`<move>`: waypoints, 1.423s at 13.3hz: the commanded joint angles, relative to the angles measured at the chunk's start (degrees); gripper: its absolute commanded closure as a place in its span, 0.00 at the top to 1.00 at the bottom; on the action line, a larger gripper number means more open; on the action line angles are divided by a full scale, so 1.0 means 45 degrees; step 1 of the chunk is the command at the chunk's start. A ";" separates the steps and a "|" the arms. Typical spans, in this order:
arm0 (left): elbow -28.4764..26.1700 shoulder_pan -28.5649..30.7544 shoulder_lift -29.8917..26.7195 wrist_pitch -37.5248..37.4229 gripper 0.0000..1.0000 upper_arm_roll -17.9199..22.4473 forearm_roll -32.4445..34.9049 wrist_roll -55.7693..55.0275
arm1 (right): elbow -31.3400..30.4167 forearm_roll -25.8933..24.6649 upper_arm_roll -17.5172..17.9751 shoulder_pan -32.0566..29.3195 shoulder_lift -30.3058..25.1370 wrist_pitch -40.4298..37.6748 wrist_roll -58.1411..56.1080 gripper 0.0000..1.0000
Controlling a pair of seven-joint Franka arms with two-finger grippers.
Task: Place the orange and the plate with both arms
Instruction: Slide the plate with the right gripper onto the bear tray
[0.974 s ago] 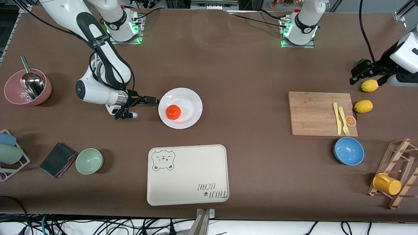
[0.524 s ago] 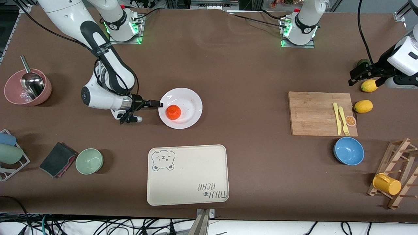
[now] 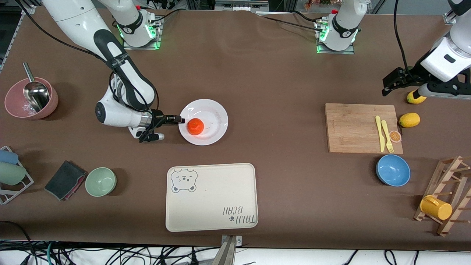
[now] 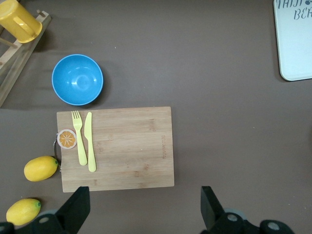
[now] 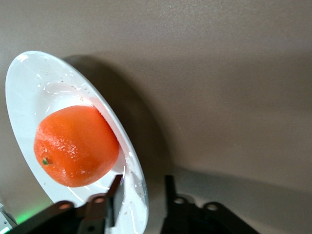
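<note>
White plate (image 3: 209,117) holds the orange (image 3: 195,126) toward its 8 o'clock; the right gripper (image 3: 179,119) straddles that rim, still closing. Left gripper (image 3: 387,85) hovers wide open over the table near a lemon (image 3: 415,97).

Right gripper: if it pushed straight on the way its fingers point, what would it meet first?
The right gripper already straddles the rim of the plate, one finger above and one below. Straight ahead on the plate sits the orange, likely the first contact for the upper finger.

bare table (image 3: 279,110) around plate (image 3: 215,112)
</note>
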 commanded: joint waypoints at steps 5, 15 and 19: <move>-0.0050 0.0321 -0.0218 0.0023 1.00 0.0110 0.0148 0.0227 | 0.0627 0.0325 0.0059 -0.0103 0.0558 -0.0108 -0.0584 0.00; 0.3190 0.0226 0.1053 -0.3605 1.00 -0.0007 0.0577 0.0207 | 0.2403 0.1415 0.0040 -0.1782 0.0559 -0.2778 -0.1538 0.00; 0.3329 0.0186 0.1578 -0.3669 1.00 -0.0007 0.0558 0.0149 | 0.3224 0.2023 0.0039 -0.2212 0.0578 -0.3525 -0.1678 0.00</move>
